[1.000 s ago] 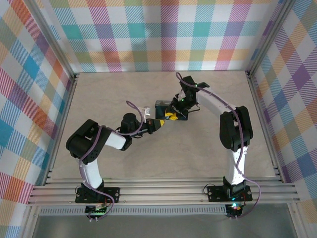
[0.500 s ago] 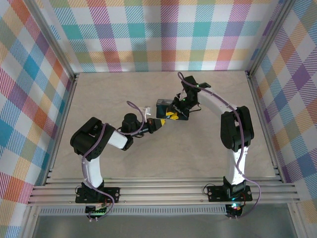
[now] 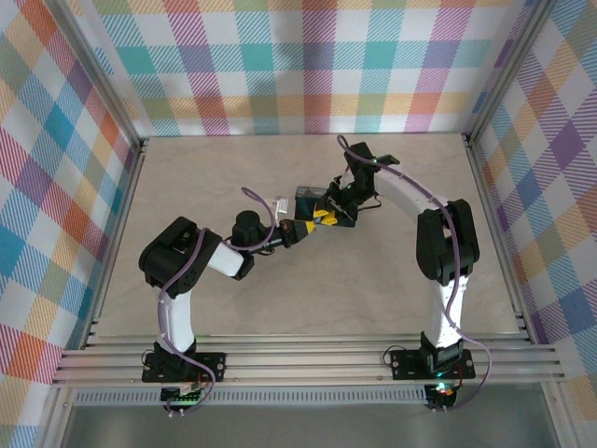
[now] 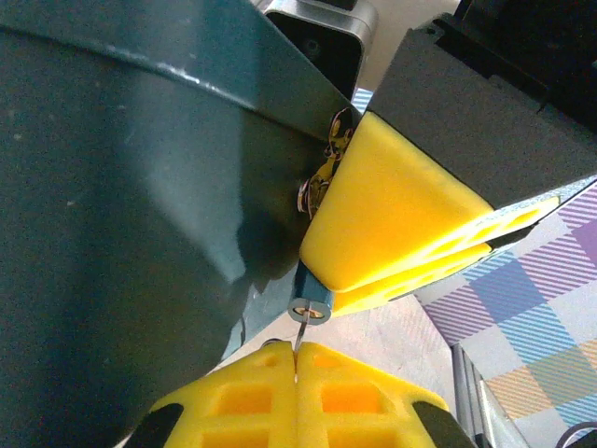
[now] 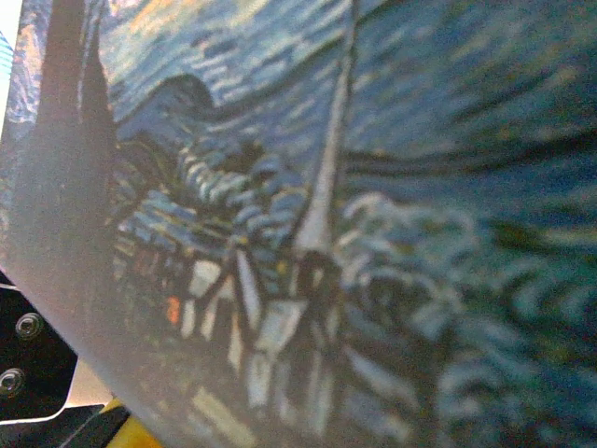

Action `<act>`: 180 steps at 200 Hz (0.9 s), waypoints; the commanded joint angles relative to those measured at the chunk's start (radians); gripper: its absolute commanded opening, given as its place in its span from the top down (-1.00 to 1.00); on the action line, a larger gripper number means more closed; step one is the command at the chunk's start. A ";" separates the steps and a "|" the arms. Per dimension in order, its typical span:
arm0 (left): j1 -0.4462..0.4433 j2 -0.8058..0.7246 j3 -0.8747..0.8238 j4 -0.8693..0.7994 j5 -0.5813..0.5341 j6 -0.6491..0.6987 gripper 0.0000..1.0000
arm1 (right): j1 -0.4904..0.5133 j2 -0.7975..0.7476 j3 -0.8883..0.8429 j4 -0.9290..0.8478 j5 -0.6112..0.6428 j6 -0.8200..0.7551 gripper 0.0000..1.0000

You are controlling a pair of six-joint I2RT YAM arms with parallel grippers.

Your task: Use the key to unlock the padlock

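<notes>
Clamping padlock body in right hand; pinching thin key in closed left hand. Probably heavy, rigid, slick metal: grip flat sides, hold key straight.

L fingers pinch key beside blue padlock.

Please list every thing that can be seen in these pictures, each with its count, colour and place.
padlock: one, small and blue, mid-table between the two grippers
key: one, thin silver metal seen edge-on, right beside the padlock
table: one, beige, under both arms
walls: three, pastel plaid, at the back and both sides of the table
rails: several, silver, along the near edge
left gripper: one, yellow fingers, shut on the key, left of the padlock
right gripper: one, yellow fingers, closed on the padlock from the right
</notes>
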 commanded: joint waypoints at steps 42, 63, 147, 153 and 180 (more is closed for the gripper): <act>-0.037 -0.051 0.057 -0.126 -0.010 0.114 1.00 | 0.018 -0.038 0.000 -0.057 -0.083 -0.029 1.00; -0.079 -0.093 0.069 -0.276 -0.045 0.235 1.00 | 0.021 -0.029 -0.017 -0.044 -0.082 -0.019 1.00; -0.142 -0.139 -0.031 -0.381 -0.239 0.419 1.00 | 0.051 -0.025 -0.131 0.050 -0.073 0.051 0.80; -0.144 -0.136 -0.037 -0.375 -0.242 0.423 1.00 | 0.052 -0.025 -0.141 0.058 -0.071 0.055 0.78; -0.155 -0.112 -0.062 -0.321 -0.256 0.429 1.00 | 0.057 -0.036 -0.202 0.131 -0.072 0.099 0.64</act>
